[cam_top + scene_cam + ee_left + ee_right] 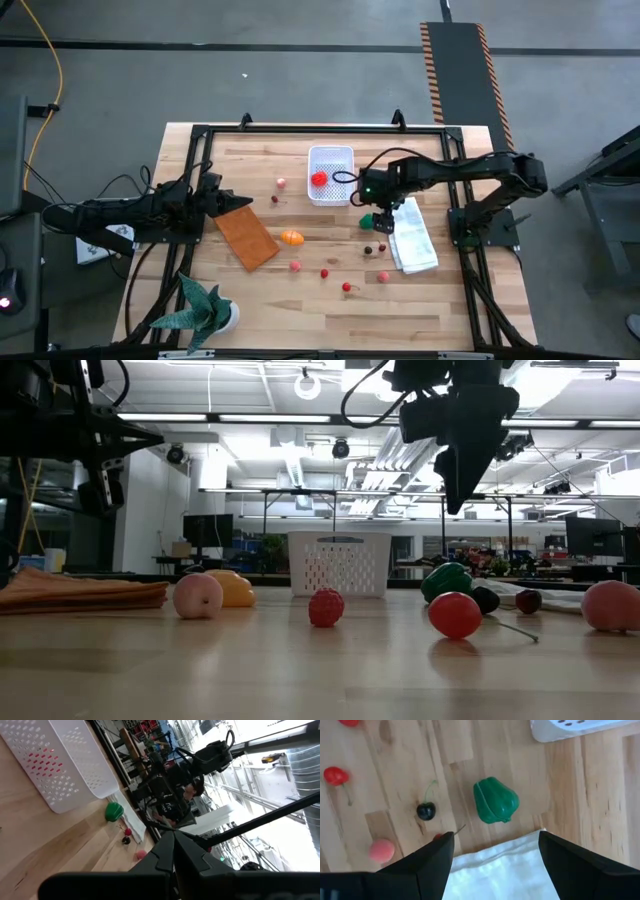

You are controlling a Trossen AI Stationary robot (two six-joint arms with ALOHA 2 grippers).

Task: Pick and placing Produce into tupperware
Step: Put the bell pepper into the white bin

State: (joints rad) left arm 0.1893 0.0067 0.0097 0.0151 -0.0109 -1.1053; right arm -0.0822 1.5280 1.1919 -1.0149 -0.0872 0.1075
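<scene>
The tupperware [331, 160], a white perforated tub, stands at the far middle of the table with a red piece [319, 179] inside. Loose produce lies on the wood: a green pepper [495, 800], a dark cherry [426, 811], a red cherry [335, 776], a pink peach [381, 851], an orange piece [291, 238] and several small berries. My right gripper [496, 837] hangs open, pointing down, well above the table near the pepper [367, 221], touching nothing. My left gripper [174, 851] is shut and held level over the table's left edge [215, 195].
A folded white cloth [413, 240] lies right of the pepper, under my right gripper's near side. An orange-brown flat rectangle [246, 235] lies at the left and a green spiky plant [205, 310] at the near left corner. Bare wood shows along the near edge.
</scene>
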